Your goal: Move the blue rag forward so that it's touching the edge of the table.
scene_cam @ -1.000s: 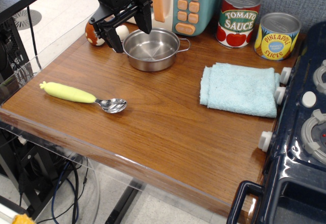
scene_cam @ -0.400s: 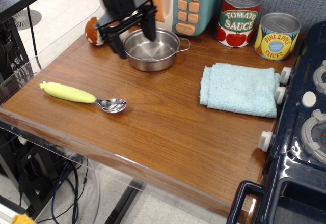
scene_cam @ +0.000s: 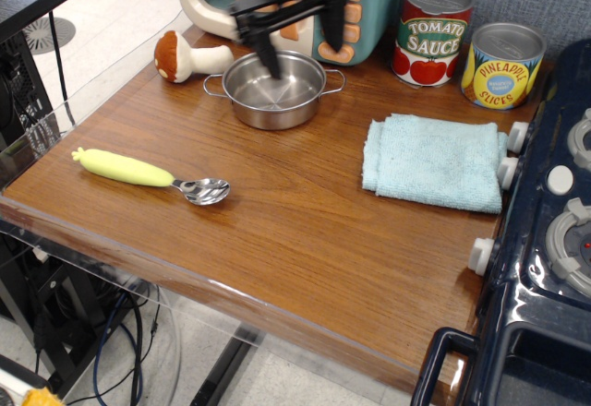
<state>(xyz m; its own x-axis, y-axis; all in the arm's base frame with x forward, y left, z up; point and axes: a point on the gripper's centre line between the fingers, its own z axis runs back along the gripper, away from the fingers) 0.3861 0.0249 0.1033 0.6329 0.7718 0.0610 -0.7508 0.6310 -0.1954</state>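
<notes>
The blue rag (scene_cam: 434, 160) lies flat on the right part of the brown wooden table (scene_cam: 277, 240), against the dark navy toy stove and well back from the front rim. My gripper (scene_cam: 300, 41) is black, blurred by motion, and hangs open and empty above the steel pot (scene_cam: 274, 89) at the back of the table, to the left of the rag and apart from it.
A yellow-handled spoon (scene_cam: 148, 174) lies at front left. A toy mushroom (scene_cam: 185, 56) sits left of the pot. A teal toy appliance (scene_cam: 355, 5), a tomato sauce can (scene_cam: 434, 33) and a pineapple can (scene_cam: 501, 65) stand along the back. The stove (scene_cam: 545, 240) borders the right.
My gripper has moved to the right, from over the pot's left rim and the mushroom to over the pot's right side, uncovering the mushroom. The rag has not moved.
</notes>
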